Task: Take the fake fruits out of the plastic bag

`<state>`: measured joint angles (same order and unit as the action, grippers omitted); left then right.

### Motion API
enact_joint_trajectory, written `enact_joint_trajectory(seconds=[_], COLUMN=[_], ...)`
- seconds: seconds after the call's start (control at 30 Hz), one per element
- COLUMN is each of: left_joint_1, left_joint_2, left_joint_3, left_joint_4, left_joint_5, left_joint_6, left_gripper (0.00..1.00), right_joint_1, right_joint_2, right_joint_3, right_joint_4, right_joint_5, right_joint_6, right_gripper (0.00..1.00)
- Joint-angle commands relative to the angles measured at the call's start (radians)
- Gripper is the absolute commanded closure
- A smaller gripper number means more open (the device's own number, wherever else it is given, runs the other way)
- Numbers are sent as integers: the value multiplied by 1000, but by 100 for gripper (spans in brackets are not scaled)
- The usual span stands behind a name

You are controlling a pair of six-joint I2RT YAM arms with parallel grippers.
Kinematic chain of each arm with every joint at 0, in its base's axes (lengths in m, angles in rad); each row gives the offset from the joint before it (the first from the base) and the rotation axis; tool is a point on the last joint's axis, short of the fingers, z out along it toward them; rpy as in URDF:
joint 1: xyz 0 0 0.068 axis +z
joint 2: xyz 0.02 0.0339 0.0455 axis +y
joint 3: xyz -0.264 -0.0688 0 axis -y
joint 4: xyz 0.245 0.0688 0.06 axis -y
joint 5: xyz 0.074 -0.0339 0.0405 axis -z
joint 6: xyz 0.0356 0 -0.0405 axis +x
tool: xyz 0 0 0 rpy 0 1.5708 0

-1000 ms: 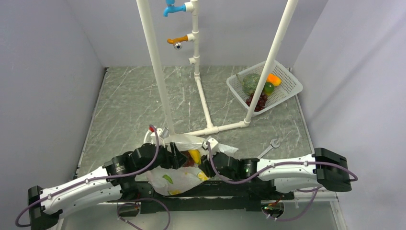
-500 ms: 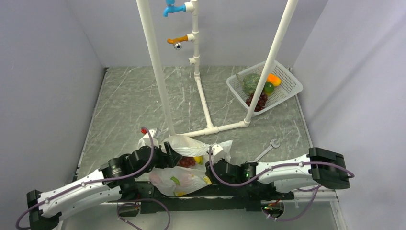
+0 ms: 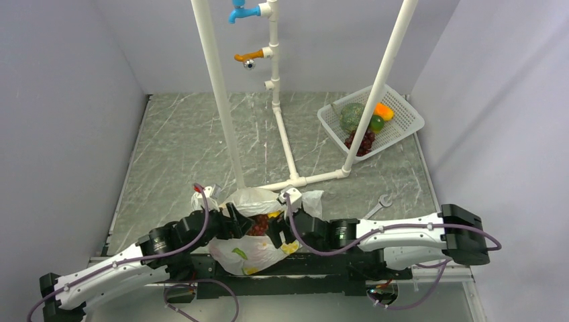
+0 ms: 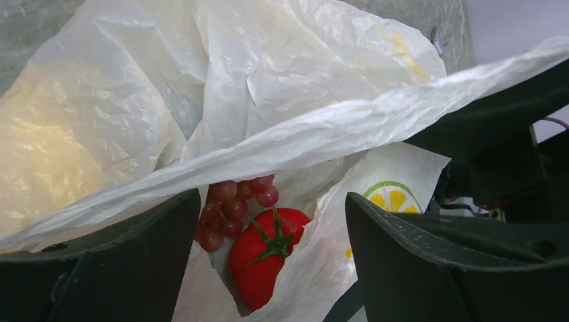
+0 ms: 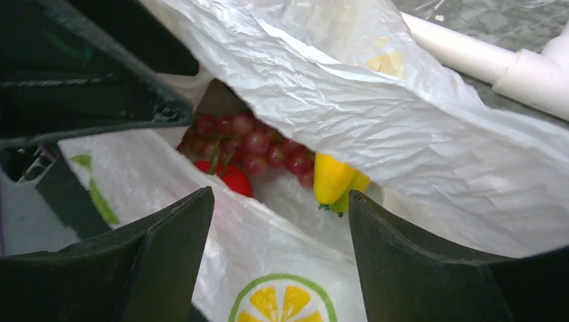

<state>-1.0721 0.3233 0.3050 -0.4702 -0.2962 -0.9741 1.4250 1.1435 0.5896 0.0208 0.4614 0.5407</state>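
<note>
Left gripper (image 4: pixel 272 198) and right gripper (image 5: pixel 280 193) both reaching, jaws spread wide, into one plastic bag (image 3: pixel 251 251), bag lying at the table's (image 3: pixel 181 147) near edge, three fake fruits (image 3: pixel 258 225) sitting inside (one grape bunch (image 4: pixel 231 204), one red fruit (image 4: pixel 265 258), one yellow fruit (image 5: pixel 332 178)).

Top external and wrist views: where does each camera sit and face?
Top external: high behind the bases, looking down on grey marbled table; left arm, right arm show.
Left wrist: between its black fingers, into the translucent lemon-printed plastic bag.
Right wrist: same opening, opposite side, own fingers framing.
Shared: wrist views both show light red grape bunch.
</note>
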Motion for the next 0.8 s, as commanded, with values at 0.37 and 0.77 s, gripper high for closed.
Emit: enact_joint_trajectory(seconds=[0.37,0.77], left_joint_1=[3,3], left_joint_2=[109,97], left_joint_3=[114,68], left_joint_4=[-11,-22], left_joint_5=[23,12], left_joint_6=[49,2], left_gripper=[15,16], right_joint_1=[-92,-96], right_joint_2=[290,420], right_joint_3=[90,144], right_joint_4=[177,159], right_joint_5=[70,127], right_joint_6=[-118,-150], right_gripper=[50,71])
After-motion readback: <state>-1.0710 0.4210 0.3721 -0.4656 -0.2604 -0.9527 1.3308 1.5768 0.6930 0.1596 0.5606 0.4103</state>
